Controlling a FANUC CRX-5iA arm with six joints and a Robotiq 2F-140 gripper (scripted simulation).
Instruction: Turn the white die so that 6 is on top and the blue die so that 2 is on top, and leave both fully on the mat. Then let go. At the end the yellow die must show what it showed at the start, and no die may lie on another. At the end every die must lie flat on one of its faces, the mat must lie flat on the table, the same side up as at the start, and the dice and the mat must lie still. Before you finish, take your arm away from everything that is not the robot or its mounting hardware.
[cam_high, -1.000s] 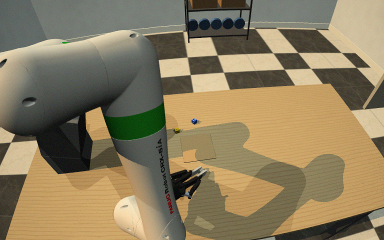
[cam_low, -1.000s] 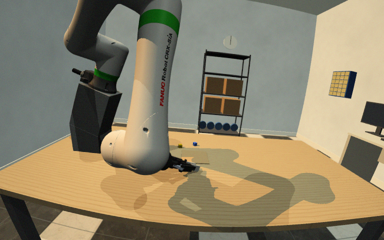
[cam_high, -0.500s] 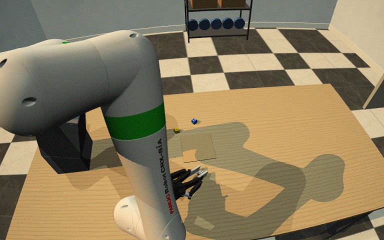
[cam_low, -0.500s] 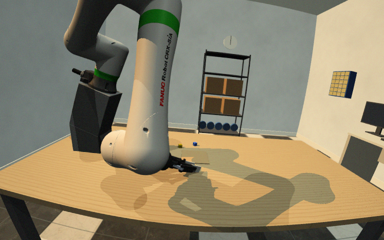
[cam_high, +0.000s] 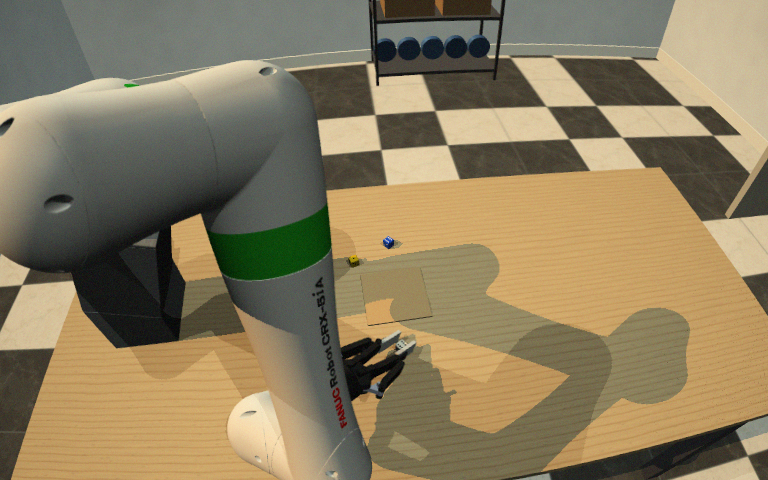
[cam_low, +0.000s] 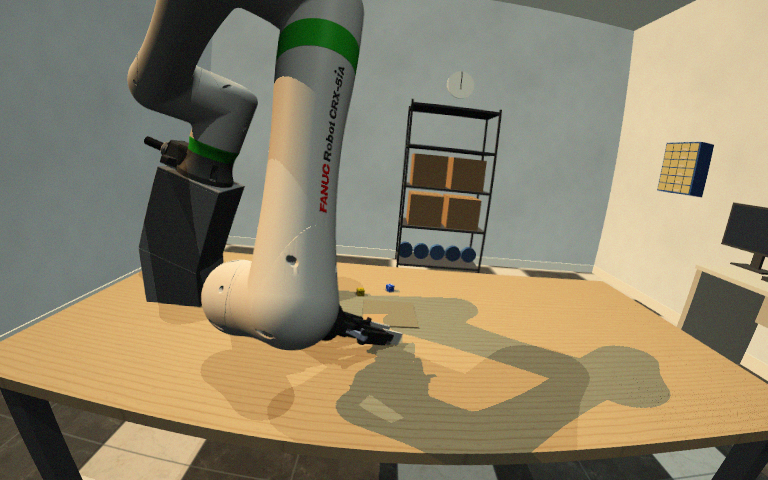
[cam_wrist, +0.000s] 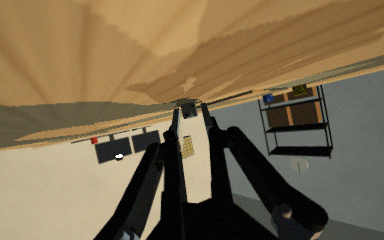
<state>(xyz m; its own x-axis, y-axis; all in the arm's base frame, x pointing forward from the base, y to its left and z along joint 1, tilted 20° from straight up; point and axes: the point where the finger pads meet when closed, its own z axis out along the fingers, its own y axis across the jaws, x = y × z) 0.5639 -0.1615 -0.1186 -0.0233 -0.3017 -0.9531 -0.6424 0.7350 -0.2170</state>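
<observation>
Your fingers (cam_high: 406, 348) (cam_low: 396, 338) stand slightly open, gripping nothing, low astride the white die (cam_high: 401, 343) (cam_wrist: 189, 110), probably for reorienting, nearer the table's (cam_high: 566, 226) (cam_low: 509, 300) (cam_wrist: 150, 30) front edge than the mat (cam_high: 408, 288) (cam_low: 399, 314), with the blue die (cam_high: 387, 242) (cam_low: 389, 288) (cam_wrist: 268, 98) and yellow die (cam_high: 353, 260) (cam_low: 360, 291) (cam_wrist: 300, 90) toward its far edge.

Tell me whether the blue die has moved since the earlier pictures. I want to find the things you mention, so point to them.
No. The blue die (cam_high: 387, 242) (cam_low: 389, 288) (cam_wrist: 268, 98) shows no visible shift against the far edge of the table (cam_high: 566, 226) (cam_low: 566, 316) (cam_wrist: 150, 30).
</observation>
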